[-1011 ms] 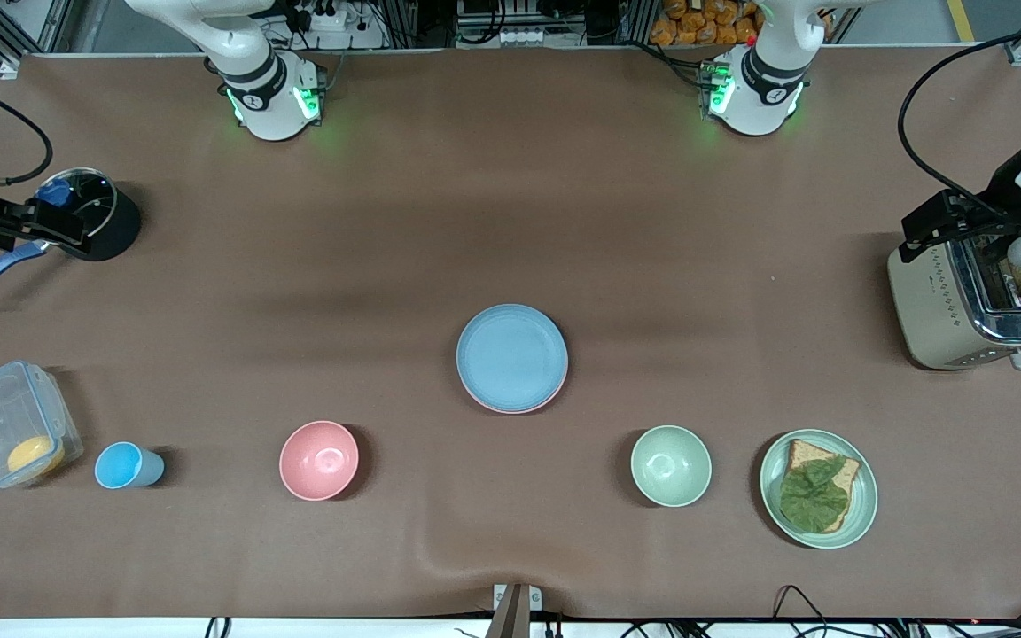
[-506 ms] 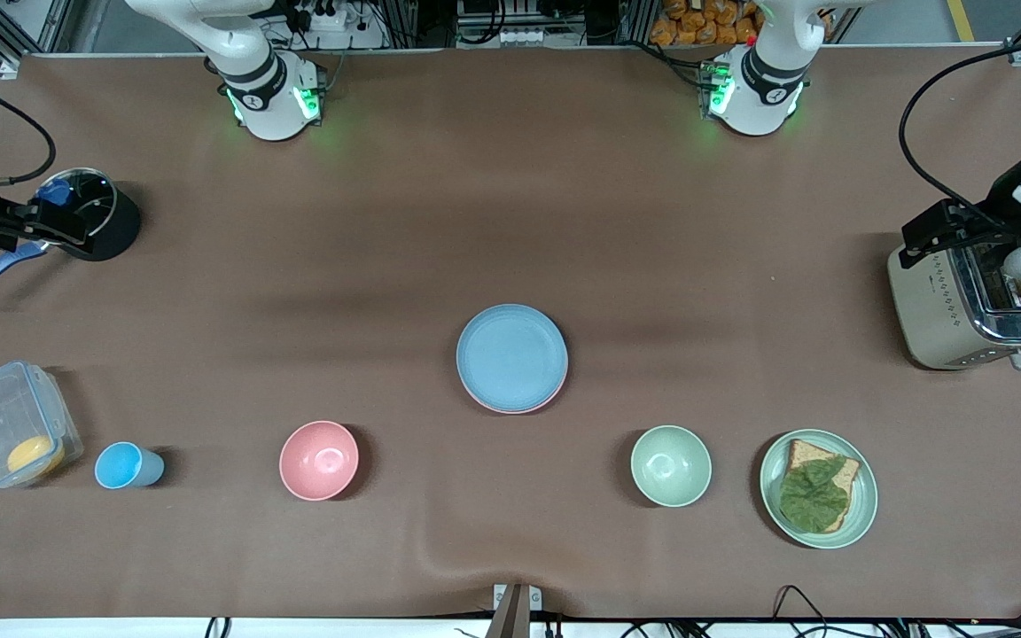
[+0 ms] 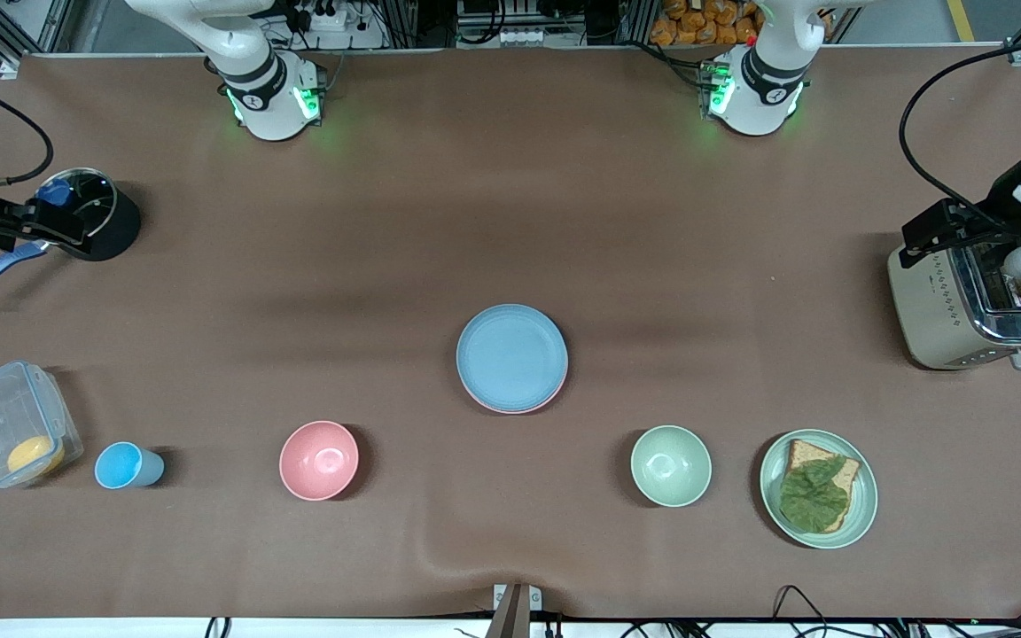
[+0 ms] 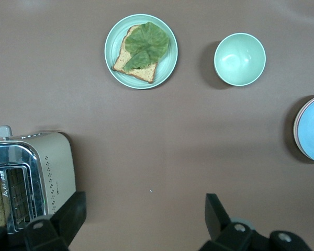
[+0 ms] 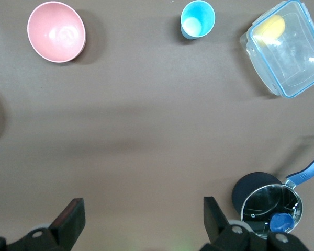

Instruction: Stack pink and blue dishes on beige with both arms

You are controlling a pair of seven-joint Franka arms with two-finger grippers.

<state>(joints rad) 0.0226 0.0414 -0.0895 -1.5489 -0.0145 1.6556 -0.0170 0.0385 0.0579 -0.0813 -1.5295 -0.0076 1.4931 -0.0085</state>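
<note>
The blue plate [image 3: 511, 356] lies mid-table on top of the pink plate [image 3: 510, 410], of which only a thin rim shows. No beige plate can be seen; it is hidden or out of view. An edge of the stack, the blue plate [image 4: 313, 130], shows in the left wrist view. My left gripper [image 4: 144, 209] hangs open and empty beside the toaster [image 3: 936, 301], at the left arm's end of the table. My right gripper [image 5: 141, 212] is open and empty too, up over bare table next to the black pot [image 3: 116, 226] at the right arm's end.
Nearer the camera than the stack stand a pink bowl [image 3: 319, 460], a blue cup [image 3: 125, 466], a clear box [image 3: 14, 434] with something yellow inside, a green bowl [image 3: 671, 465] and a green plate [image 3: 865, 505] with bread and lettuce.
The left arm's hand has shifted slightly over the toaster. The plates and the right arm have not moved.
</note>
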